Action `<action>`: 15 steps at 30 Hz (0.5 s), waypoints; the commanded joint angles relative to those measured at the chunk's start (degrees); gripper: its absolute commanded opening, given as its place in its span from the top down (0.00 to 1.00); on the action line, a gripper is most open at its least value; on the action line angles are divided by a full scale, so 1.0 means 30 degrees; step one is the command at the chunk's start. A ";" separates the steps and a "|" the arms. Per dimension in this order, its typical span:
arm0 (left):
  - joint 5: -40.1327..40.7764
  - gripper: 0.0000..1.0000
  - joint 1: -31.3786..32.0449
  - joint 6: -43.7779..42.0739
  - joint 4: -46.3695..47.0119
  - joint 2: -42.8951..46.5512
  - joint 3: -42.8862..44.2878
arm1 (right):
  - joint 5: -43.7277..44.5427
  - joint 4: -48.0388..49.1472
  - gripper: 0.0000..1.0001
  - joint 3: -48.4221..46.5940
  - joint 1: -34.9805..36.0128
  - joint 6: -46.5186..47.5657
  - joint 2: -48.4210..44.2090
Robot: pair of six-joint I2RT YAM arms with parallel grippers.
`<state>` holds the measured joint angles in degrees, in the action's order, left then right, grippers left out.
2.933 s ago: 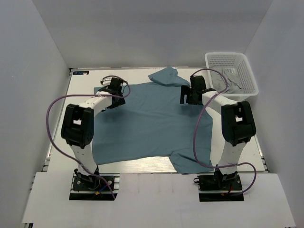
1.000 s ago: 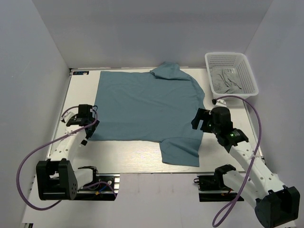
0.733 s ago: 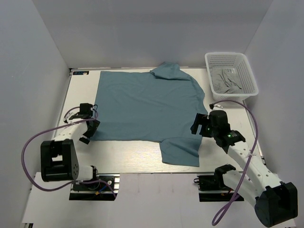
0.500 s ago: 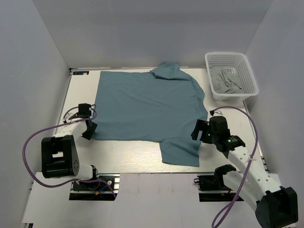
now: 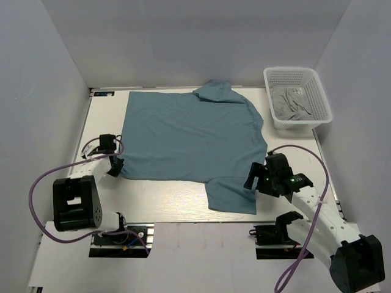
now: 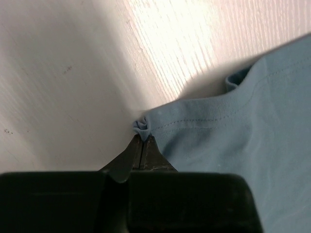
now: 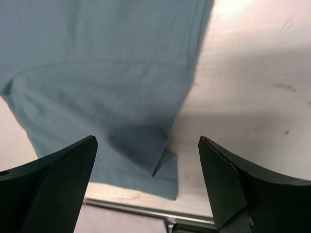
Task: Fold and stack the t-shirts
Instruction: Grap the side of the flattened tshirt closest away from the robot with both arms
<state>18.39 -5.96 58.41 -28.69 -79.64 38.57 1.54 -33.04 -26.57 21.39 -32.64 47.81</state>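
Observation:
One teal-blue t-shirt (image 5: pixel 189 134) lies spread flat on the white table, one sleeve bunched at the far edge and the other sleeve (image 5: pixel 232 194) lying toward the near edge. My left gripper (image 5: pixel 115 166) sits at the shirt's near left corner. In the left wrist view it (image 6: pixel 142 138) is shut, with a small pinch of the cloth's (image 6: pixel 243 145) hem corner bunched at its tips. My right gripper (image 5: pixel 253 177) hovers over the near sleeve's right edge. In the right wrist view it (image 7: pixel 146 145) stands wide open above the sleeve (image 7: pixel 97 73), holding nothing.
A white mesh basket (image 5: pixel 293 69) stands at the far right corner with a grey cloth (image 5: pixel 292 104) in it. The table's near edge rail (image 7: pixel 146 206) runs just beyond the sleeve's corner. Grey walls close in on both sides.
My left gripper has closed on the shirt's near left corner. The right arm has slid toward the near edge along the shirt's right side, still open.

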 commanded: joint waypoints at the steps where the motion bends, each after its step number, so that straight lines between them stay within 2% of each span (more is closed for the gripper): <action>1: -0.0770 1.00 -0.0095 -0.0574 -0.0135 0.0940 -0.0229 | -0.1159 -0.1086 0.10 -0.0431 0.0632 -0.1244 0.0438; 2: -0.0770 1.00 -0.0095 -0.0574 -0.0425 0.1143 -0.0229 | -0.0897 -0.2015 0.10 -0.0460 0.0925 -0.1567 0.0875; 12: -0.1558 1.00 -0.0095 -0.1069 -0.0051 0.1145 -0.0580 | -0.2123 -0.3227 0.10 0.0067 0.3004 -0.3388 0.0323; 15: -0.1736 1.00 -0.0095 -0.1424 -0.0047 0.0969 -0.0580 | -0.1074 -0.3665 0.10 -0.0460 0.3852 -0.3561 0.0643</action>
<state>15.05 -5.96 55.70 -29.28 -77.89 37.34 -2.79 -41.25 -26.46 30.61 -41.21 49.56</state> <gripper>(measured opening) 0.019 0.905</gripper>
